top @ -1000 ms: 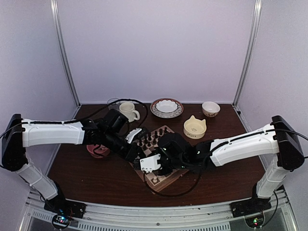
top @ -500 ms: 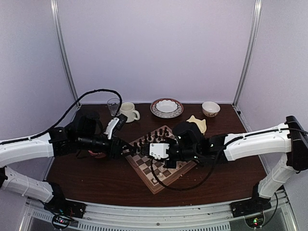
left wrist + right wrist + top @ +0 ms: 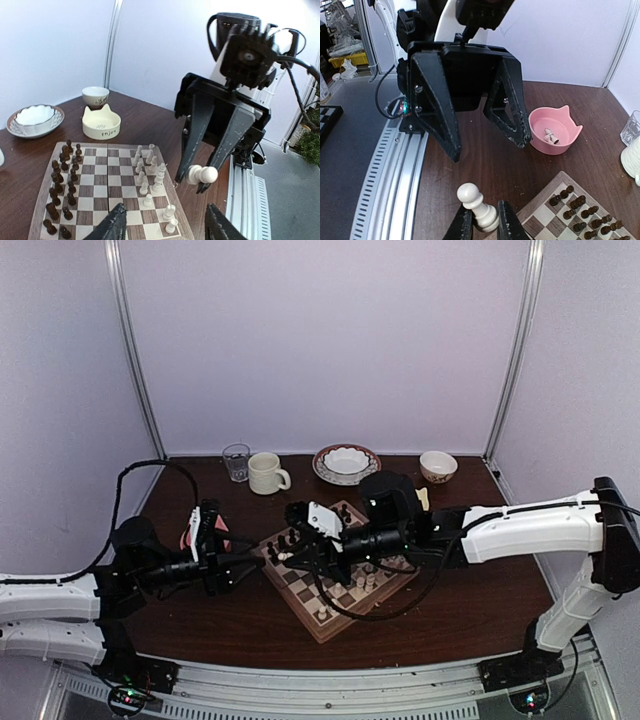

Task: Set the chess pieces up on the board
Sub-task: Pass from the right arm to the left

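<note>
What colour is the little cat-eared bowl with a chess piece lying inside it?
Pink; the cat-eared bowl shows best in the right wrist view.

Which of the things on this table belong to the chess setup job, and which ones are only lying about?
For the job: board, cream-white chess pieces, white pawn in the right gripper, pink bowl holding a pale piece.

Lying about: glass, mug, plate with white bowl, small bowl, yellow cat bowl.
</note>
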Robot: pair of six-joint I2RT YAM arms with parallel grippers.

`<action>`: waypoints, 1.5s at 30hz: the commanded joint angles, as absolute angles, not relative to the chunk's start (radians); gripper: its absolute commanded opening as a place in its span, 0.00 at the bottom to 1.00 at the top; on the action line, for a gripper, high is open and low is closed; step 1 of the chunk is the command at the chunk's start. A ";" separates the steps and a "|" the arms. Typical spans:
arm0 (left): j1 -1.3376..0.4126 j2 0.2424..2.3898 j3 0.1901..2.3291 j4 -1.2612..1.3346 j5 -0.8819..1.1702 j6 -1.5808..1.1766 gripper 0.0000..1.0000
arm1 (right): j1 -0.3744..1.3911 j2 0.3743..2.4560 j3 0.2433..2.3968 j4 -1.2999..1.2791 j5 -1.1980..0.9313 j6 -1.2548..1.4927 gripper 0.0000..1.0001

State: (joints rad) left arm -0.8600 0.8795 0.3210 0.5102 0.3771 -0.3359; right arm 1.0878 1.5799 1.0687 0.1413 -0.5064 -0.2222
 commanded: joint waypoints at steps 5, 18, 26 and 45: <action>-0.872 0.974 0.261 0.936 0.478 -0.273 0.47 | 1.083 1.633 1.115 0.196 -0.601 -0.074 0.00; -0.873 0.996 0.299 0.875 0.501 -0.283 0.43 | 1.083 1.653 1.115 0.239 -0.597 -0.037 0.00; -0.873 1.040 0.322 0.870 0.521 -0.286 0.39 | 1.084 1.665 1.115 0.268 -0.595 -0.011 0.00; -0.873 1.070 0.353 0.826 0.548 -0.279 0.13 | 1.083 1.674 1.109 0.311 -0.621 0.031 0.00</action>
State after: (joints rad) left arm -0.8680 1.0611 0.3199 0.8169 0.5274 -0.2928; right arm 1.0878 1.6627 1.0916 0.2707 -0.5995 0.0097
